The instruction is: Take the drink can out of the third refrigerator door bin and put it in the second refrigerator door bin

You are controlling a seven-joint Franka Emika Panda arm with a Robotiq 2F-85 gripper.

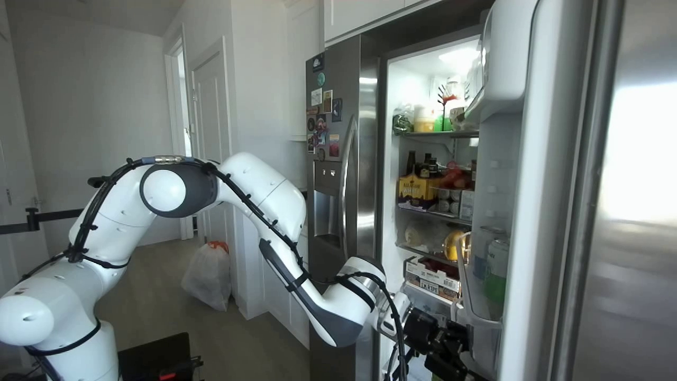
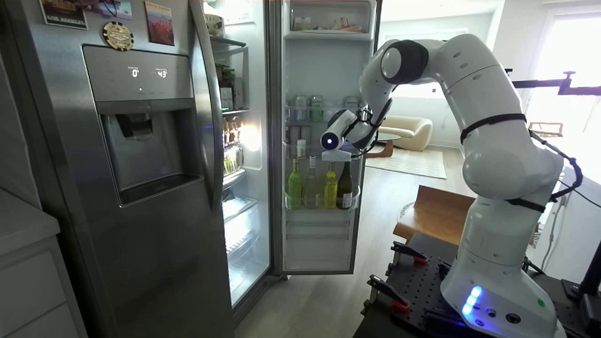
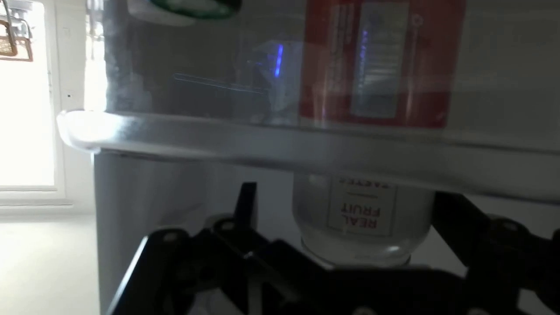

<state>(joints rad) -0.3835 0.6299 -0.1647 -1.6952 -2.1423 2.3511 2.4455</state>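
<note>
The drink can (image 3: 380, 65) stands in the third door bin (image 3: 197, 135) in the wrist view, which looks upside down. Its red body shows through the clear bin wall, and its silvery top stands past the rim. My gripper (image 3: 345, 194) is open, with one black finger on each side of the can's top. There is a gap at the finger on the picture's left; the other finger overlaps the can's edge, and I cannot tell if it touches. The gripper (image 1: 457, 344) is below the second door bin (image 1: 478, 318) in an exterior view. The can is hidden in both exterior views.
Several cans, one of them green (image 2: 316, 109), stand in the second bin. Tall bottles (image 2: 330, 185) stand in the bottom bin, below my wrist. The fridge door (image 2: 319, 256) is open. Fridge shelves with a yellow carton (image 1: 415, 188) are beside the arm.
</note>
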